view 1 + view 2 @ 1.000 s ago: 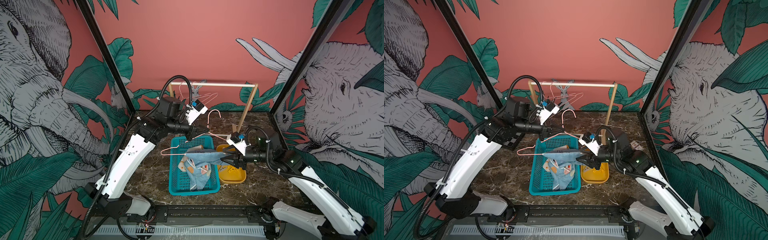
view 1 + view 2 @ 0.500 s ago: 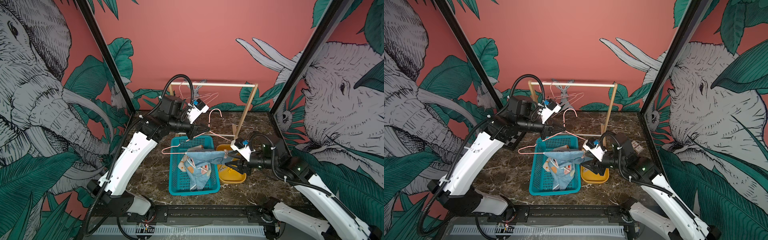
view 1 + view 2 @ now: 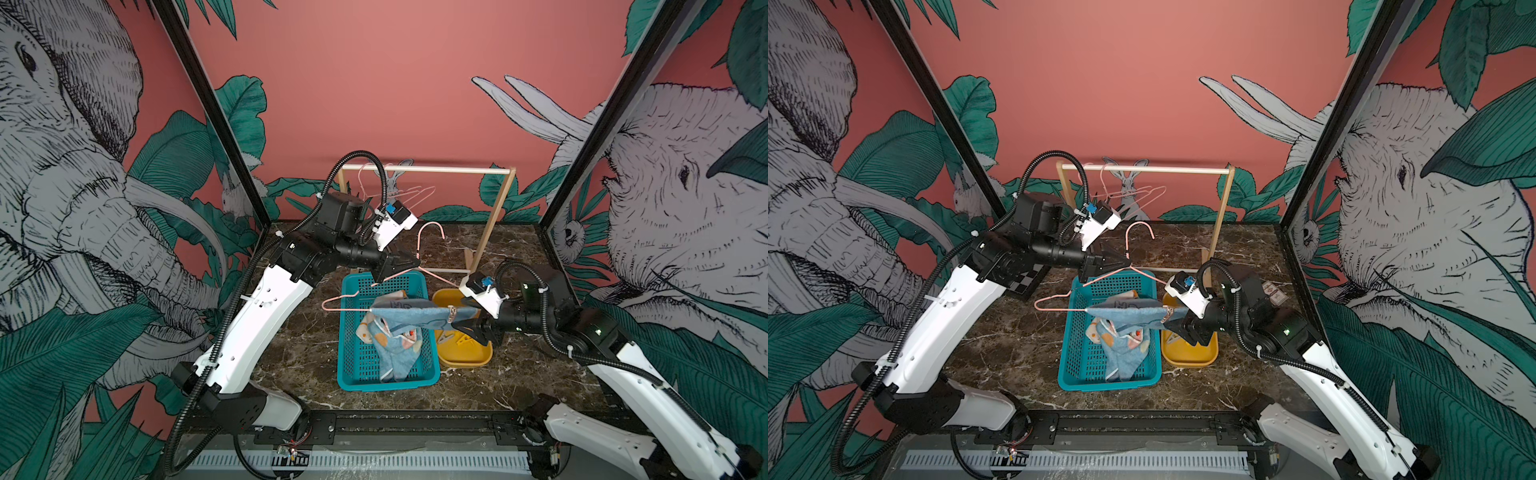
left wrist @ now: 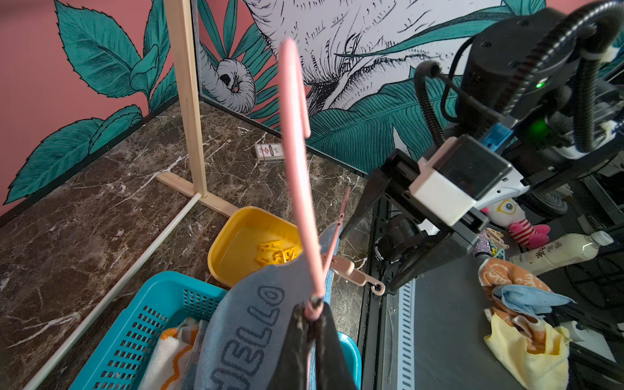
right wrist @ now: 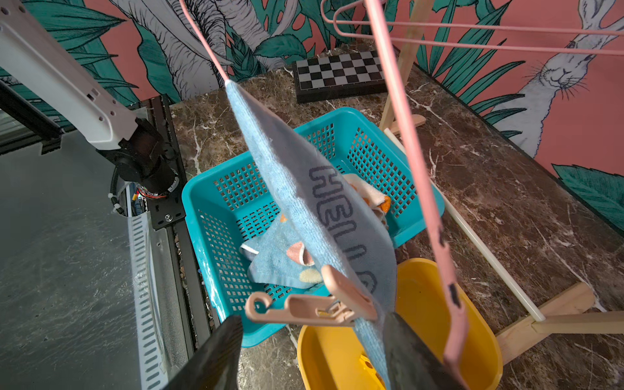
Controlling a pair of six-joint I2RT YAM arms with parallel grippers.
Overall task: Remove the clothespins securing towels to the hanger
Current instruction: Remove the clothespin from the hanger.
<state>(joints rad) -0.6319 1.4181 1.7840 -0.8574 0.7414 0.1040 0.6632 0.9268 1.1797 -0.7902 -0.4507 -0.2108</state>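
The setting was a robotics lab test cell. Black frame posts [image 3: 205, 97] carried printed jungle wall panels [image 3: 395, 83] around a marble-pattern bench [image 3: 299, 345]. Two robot arms [image 3: 253, 328] stood on a black base rail [image 3: 415, 424]; a checkerboard plate [image 5: 341, 72] lay on the bench.

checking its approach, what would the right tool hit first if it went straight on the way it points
The tan peg clipped on the blue towel; it sits just ahead between the right tool's open jaws, though depth is unclear.
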